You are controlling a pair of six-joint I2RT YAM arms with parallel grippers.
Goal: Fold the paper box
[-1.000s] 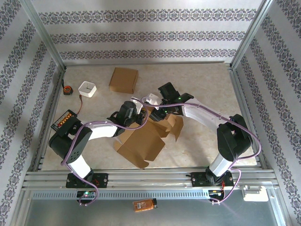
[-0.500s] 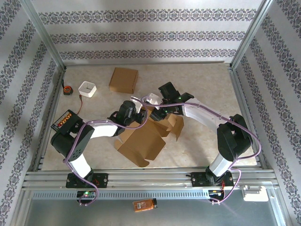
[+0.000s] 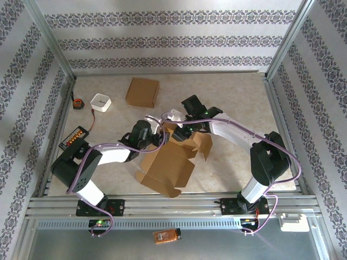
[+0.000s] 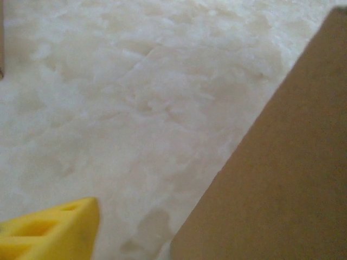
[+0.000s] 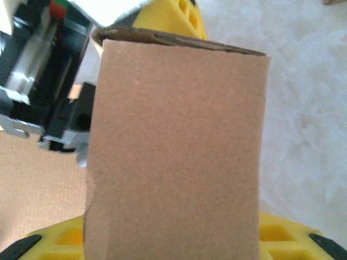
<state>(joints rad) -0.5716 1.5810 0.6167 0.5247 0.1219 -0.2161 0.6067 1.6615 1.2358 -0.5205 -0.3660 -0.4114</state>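
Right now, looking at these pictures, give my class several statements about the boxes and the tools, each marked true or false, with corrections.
1. The right tool has a panel of the half-folded brown cardboard box between its yellow fingers. True.
2. The white square block rests on that box. False: it lies on the pale table beside the small orange-and-black tape measure.
3. A closed brown cardboard box lies beyond the arms. True.
4. The left tool is clamped on cardboard. False: it stands open, its yellow finger over bare table, with cardboard off to one side.
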